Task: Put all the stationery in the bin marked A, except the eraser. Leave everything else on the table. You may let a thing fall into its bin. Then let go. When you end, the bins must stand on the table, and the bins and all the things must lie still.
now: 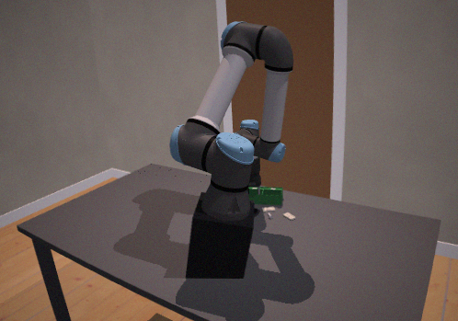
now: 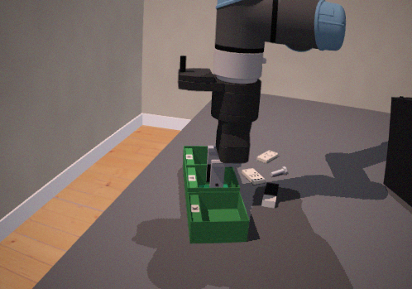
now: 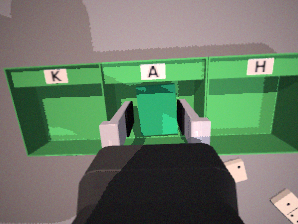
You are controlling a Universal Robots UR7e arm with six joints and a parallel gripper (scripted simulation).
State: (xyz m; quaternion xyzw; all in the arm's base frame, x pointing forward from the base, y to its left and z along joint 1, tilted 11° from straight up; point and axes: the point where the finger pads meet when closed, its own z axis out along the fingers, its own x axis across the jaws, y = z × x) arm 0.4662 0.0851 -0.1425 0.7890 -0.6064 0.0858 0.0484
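Bin A (image 3: 117, 75) (image 2: 190, 170) is the middle one of three joined green bins. A flat teal block (image 3: 157, 112) lies inside it, partly in shadow. My gripper (image 3: 154, 111) (image 2: 213, 177) is open, its fingers pointing down into bin A, one on each side of the teal block and apart from it. The eraser (image 2: 270, 201), white with a black sleeve, lies on the table beside the nearest bin in the exterior view. It does not show in the wrist view.
Bin K (image 3: 75, 117) (image 2: 219, 232) and bin H (image 3: 241, 115) flank bin A and look empty. One domino (image 2: 253, 175) (image 3: 236, 170), another domino (image 2: 267, 156) (image 3: 287, 202) and a pale bolt (image 2: 279, 171) lie on the table (image 2: 331, 153) beside the bins.
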